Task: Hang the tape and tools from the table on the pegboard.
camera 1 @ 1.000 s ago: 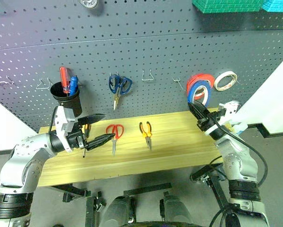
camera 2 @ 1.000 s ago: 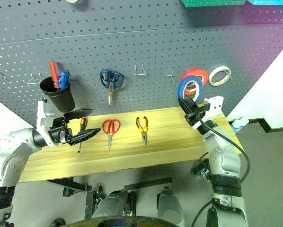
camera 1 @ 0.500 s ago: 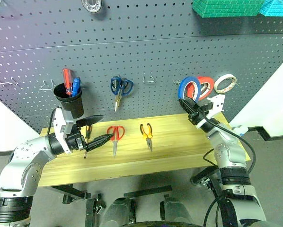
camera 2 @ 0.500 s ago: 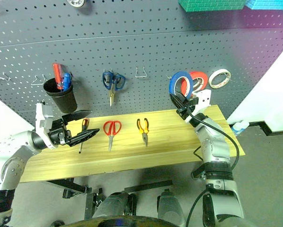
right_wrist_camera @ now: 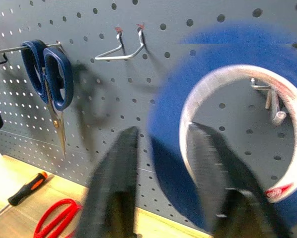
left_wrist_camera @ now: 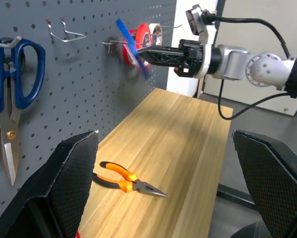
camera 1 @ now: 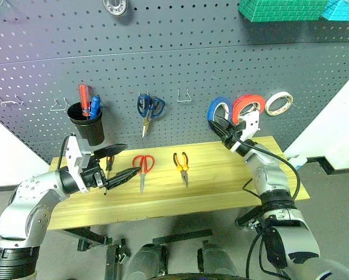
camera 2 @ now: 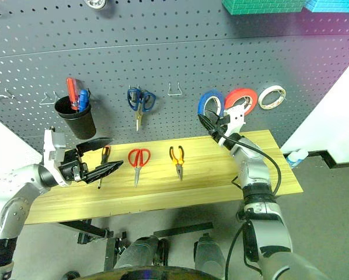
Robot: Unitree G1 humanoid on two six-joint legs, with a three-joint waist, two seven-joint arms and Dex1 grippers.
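The blue tape (camera 1: 219, 109) hangs against the pegboard (camera 1: 192, 58), just left of a red roll (camera 1: 248, 107). My right gripper (camera 1: 224, 127) is at the tape with one finger (right_wrist_camera: 214, 173) inside the ring and the other outside it, slightly parted from the roll's wall. A hook (right_wrist_camera: 267, 99) shows through the ring. On the table (camera 1: 221, 175) lie the red scissors (camera 1: 142, 166), the pliers (camera 1: 181, 163) and the screwdriver (camera 2: 103, 158). My left gripper (camera 1: 122, 161) hovers open just in front of the screwdriver, holding nothing.
Blue-handled scissors (camera 1: 149, 108) hang on the board. A black cup (camera 1: 87, 125) holding two screwdrivers hangs at the left. A white roll (camera 1: 278, 102) hangs at the right. Bare hooks (camera 1: 184, 93) sit between the scissors and the tape, and more (camera 1: 58, 105) are at the far left.
My right gripper carried the blue tape leftward, from in front of the red roll to the hook beside it. Its fingers have parted. The left arm stayed still.
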